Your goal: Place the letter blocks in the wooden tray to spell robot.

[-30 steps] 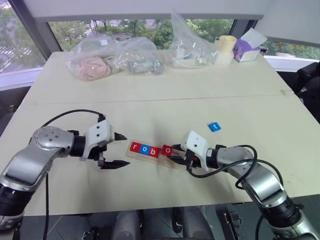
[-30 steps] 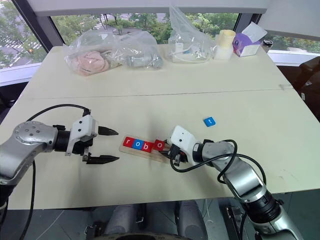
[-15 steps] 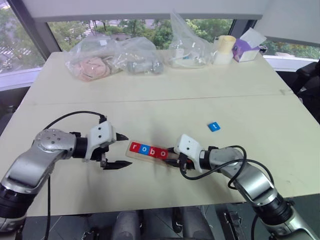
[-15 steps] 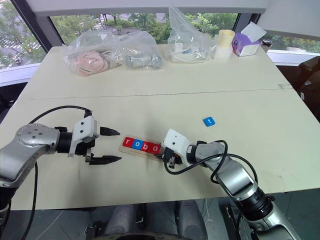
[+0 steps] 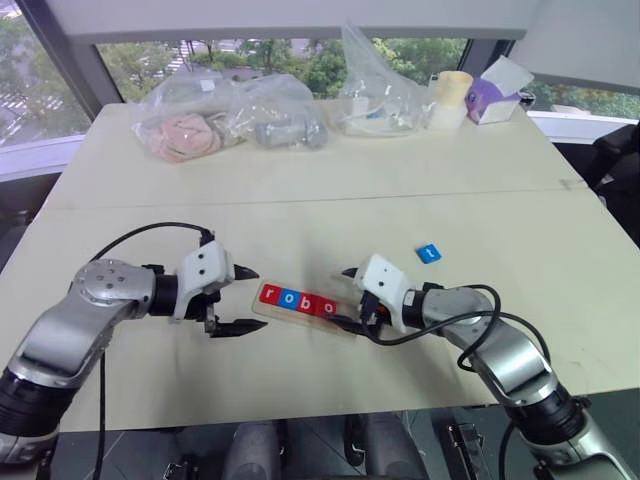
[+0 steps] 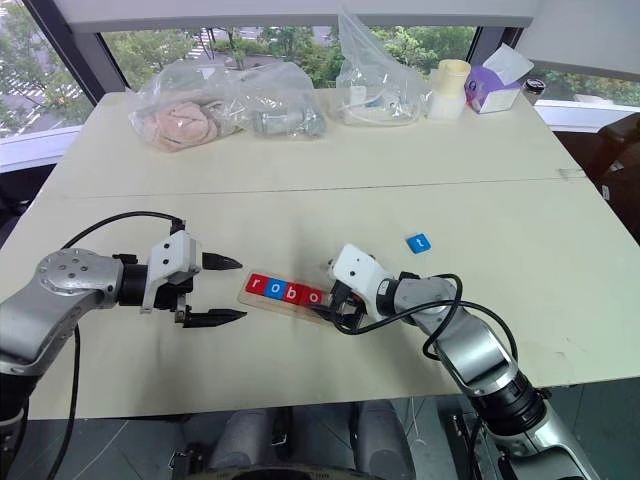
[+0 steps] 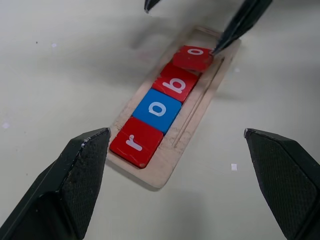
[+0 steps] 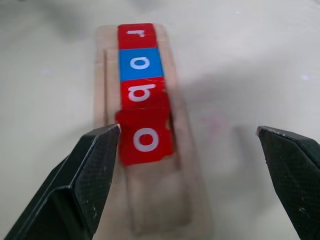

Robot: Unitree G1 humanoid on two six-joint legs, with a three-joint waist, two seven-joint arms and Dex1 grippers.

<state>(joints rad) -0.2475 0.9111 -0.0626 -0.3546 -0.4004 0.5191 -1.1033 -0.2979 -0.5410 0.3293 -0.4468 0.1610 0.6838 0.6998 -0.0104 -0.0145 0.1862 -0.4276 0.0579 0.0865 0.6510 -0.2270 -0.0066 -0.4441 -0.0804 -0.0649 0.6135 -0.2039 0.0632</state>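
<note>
A pale cream rectangular table (image 5: 300, 190) is seen, daylit. Large windows (image 5: 250, 55) with dark frames are set behind it, trees visible outside.

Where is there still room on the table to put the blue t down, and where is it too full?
Free: the wooden tray has one bare slot past the second red o. Bare table lies between the tray and the plastic bags, and around the blue t. Crowded: the far edge, with bags, cup and tissue box, and both tray ends, flanked by open pincers.
</note>
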